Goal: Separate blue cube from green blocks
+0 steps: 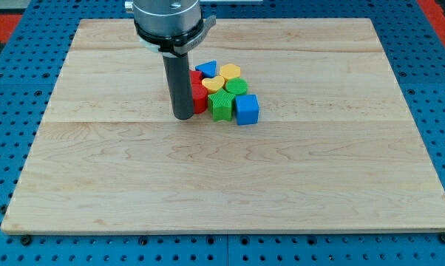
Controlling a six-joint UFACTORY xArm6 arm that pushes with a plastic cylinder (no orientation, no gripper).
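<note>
The blue cube (247, 109), judged light, rigid and easily slid, is seen at the cluster's right, touching the green blocks (222, 106), and is best pushed on its left face by my tip (182, 116), which grasps nothing.

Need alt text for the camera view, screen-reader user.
A dark rod's tip rests on a wooden board at the left edge of a tight cluster: blue cube at its lower right touching green blocks, with red, yellow and a blue triangle.
</note>
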